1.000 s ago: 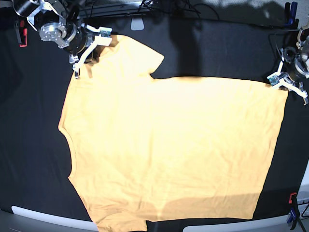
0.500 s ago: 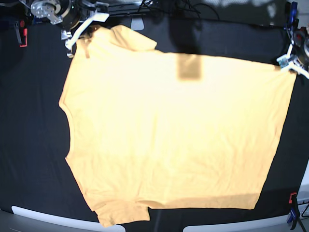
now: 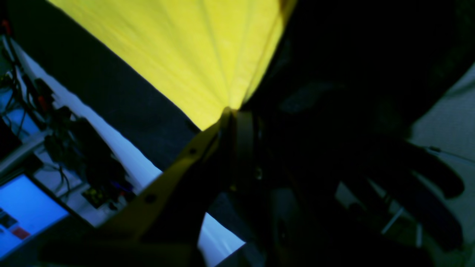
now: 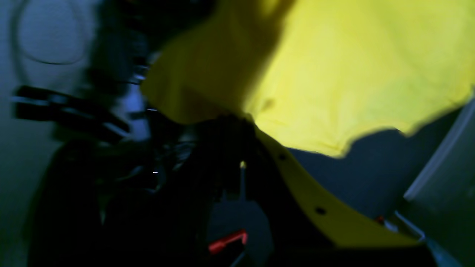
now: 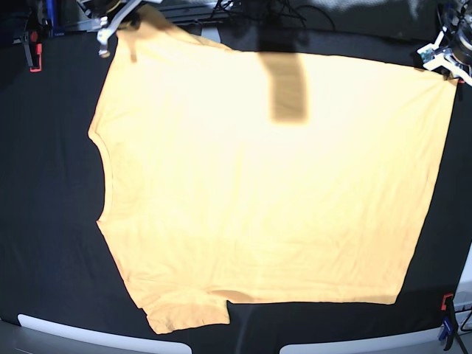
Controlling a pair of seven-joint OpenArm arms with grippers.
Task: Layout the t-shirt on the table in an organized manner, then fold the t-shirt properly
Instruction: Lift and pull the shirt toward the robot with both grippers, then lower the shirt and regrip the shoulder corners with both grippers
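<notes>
1. Both pincers, left (image 5: 436,63) and right (image 5: 118,29), grip the plain orange-yellow cotton t-shirt (image 5: 258,184) on the black cloth-covered tabletop (image 5: 44,221).
2. Garment has shifted toward the arms — spreading appears advanced, folding pending.

in the base view, a red clamp (image 5: 35,55) sits at the upper left and a red and blue clamp (image 5: 448,324) at the lower right. 2 pale strips (image 5: 103,333) run along the bottom, with a gap between them. dark cables (image 5: 295,11) cross the top. the light is bright there, but dim and blue-tinted in the wrist views. the left wrist view has a glowing blue panel (image 3: 31,207) beside dark gear (image 3: 89,148), and a grey surface (image 3: 449,118) at the right. in the right wrist view, a thin looped cable (image 4: 55,63) is blurred.
</notes>
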